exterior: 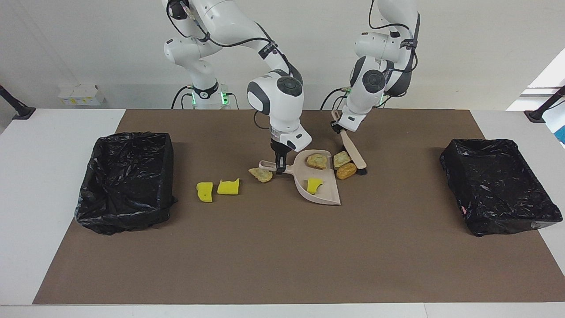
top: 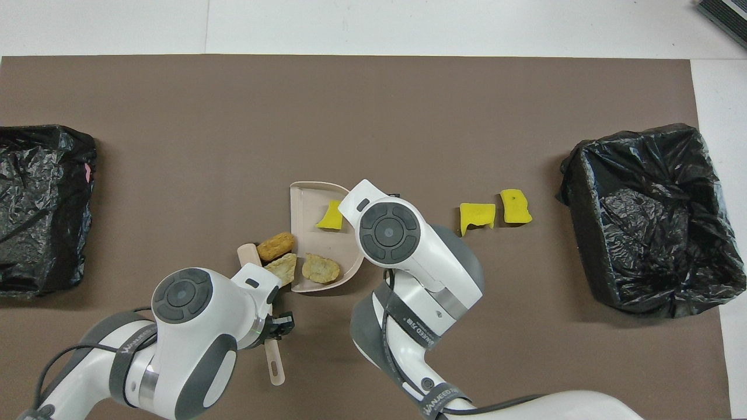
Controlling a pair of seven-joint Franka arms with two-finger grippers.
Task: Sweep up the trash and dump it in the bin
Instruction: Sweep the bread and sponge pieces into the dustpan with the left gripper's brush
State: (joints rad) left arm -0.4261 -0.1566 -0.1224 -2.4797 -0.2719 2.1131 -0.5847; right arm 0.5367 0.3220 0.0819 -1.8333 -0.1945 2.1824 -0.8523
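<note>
My right gripper [exterior: 279, 168] is shut on the handle of the beige dustpan [exterior: 329, 193], which lies flat mid-table. In the pan lie a bread-like chunk [exterior: 317, 160] and a yellow sponge piece [exterior: 313, 185]. My left gripper [exterior: 337, 126] is shut on the brush handle, with the brush head [exterior: 360, 166] down on the mat. The brush presses a pale chunk [exterior: 341, 158] and an orange-brown chunk [exterior: 346, 171] against the pan's open edge. Another chunk [exterior: 261, 175] lies beside the pan's handle. Two yellow sponge pieces [exterior: 204, 192] [exterior: 228, 187] lie toward the right arm's end.
A black-lined bin [exterior: 126, 181] stands at the right arm's end of the brown mat, and a second black-lined bin [exterior: 499, 185] at the left arm's end. The overhead view shows the right arm's wrist [top: 390, 230] covering the pan's handle.
</note>
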